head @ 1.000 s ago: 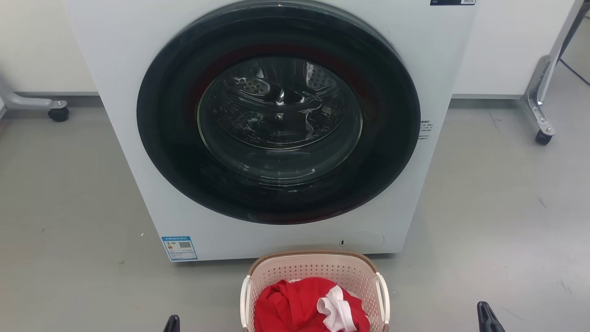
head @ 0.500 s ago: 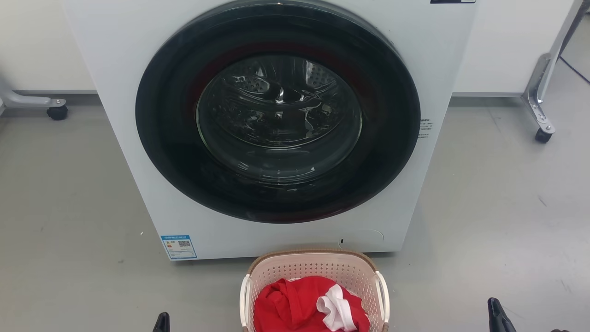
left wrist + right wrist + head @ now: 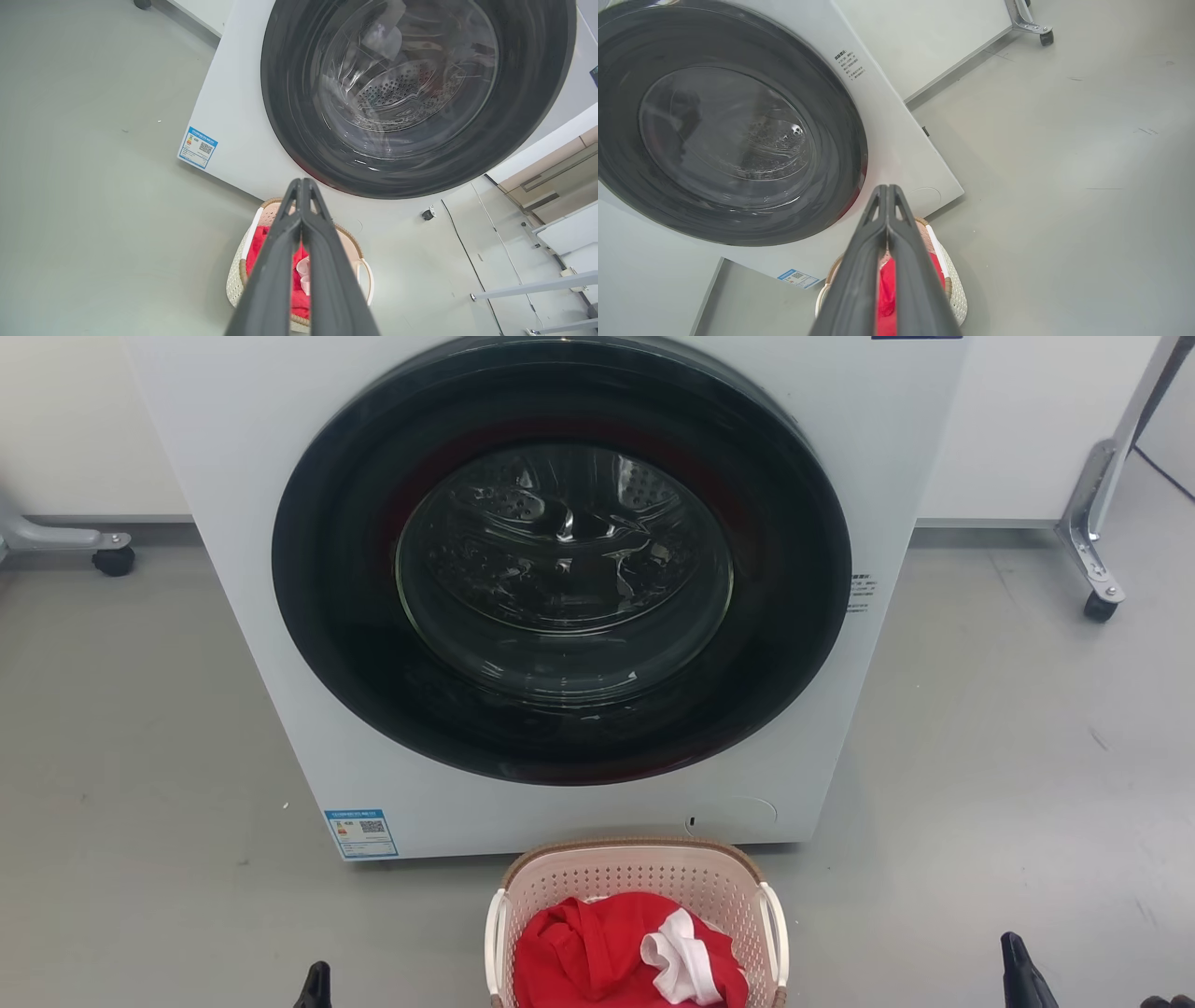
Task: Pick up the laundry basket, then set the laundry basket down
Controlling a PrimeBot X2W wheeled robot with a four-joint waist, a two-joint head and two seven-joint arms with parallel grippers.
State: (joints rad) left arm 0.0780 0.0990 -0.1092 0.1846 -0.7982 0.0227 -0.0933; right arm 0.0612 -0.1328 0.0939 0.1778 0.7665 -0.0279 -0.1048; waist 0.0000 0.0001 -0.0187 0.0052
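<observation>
The laundry basket (image 3: 635, 875) sits on the floor (image 3: 980, 756) before the washing machine (image 3: 233, 523), red cloth (image 3: 579, 952) inside. The left gripper (image 3: 302, 184) and right gripper (image 3: 887, 189) flank it, apart, both pinched closed, empty.

Laundry basket (image 3: 635, 873) sits on grey floor (image 3: 121, 756) at 6 o'clock, w/ red garment (image 3: 579, 957) & white cloth (image 3: 681, 961) inside. Washing machine (image 3: 896, 476) stands just beyond at 12, round dark door (image 3: 560, 747) shut, blue label (image 3: 360, 833) at its 7 o'clock corner. Left tool (image 3: 316, 987) tip shows at 7, right tool (image 3: 1022, 975) tip at 5, both apart from basket.
</observation>
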